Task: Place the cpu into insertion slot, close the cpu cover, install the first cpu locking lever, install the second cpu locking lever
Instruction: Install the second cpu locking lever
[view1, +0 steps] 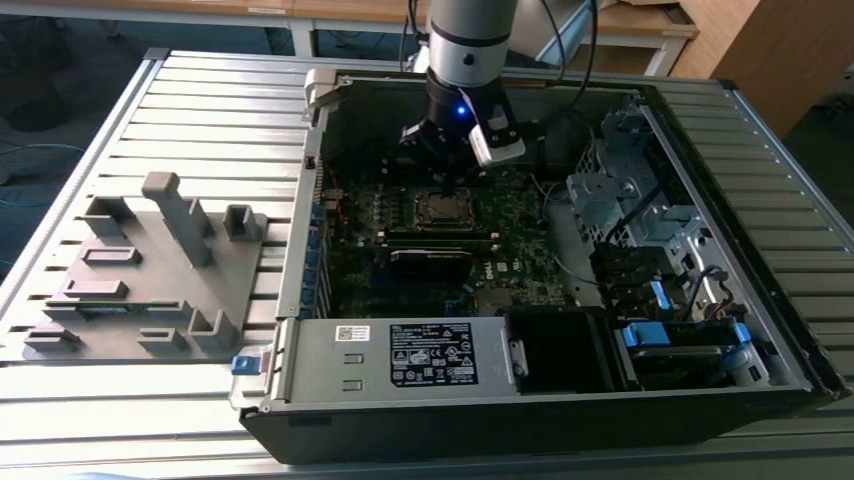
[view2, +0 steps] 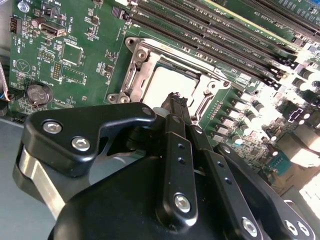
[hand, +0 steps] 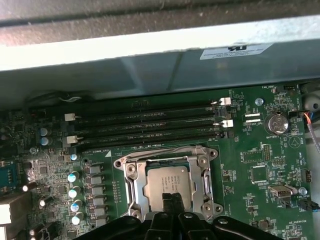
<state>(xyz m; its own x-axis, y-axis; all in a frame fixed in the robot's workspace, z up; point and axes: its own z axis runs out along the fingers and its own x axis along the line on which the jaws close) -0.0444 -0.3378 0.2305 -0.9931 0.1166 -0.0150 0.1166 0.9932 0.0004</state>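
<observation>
In the exterior view, going from left to right with the open black computer case (view1: 561, 400) as the landmark: just beside the case, on the exterior view's left, a grey plastic holder with upright posts (view1: 147, 270) lies on the ribbed metal table (view1: 200, 110). Inside the case lies the dark green circuit board (view1: 521, 260). The robot arm comes down into the back part of the case, and its black gripper (view1: 447, 180) hangs just above the insertion slot (view1: 445, 209), a small square socket with a silvery rim.

In both wrist views the cpu (hand: 167, 181), a flat square chip with a dull silver-grey top, is lying inside the socket. The cpu cover (hand: 201, 175), a thin silvery metal frame with a square opening, lies flat around the chip. The two black fingers (hand: 172, 207) are pressed together to a narrow point with nothing between them. This tip is over the edge of the chip; I cannot tell if it touches. The long black memory slots (hand: 150, 125) run beside the socket.
</observation>
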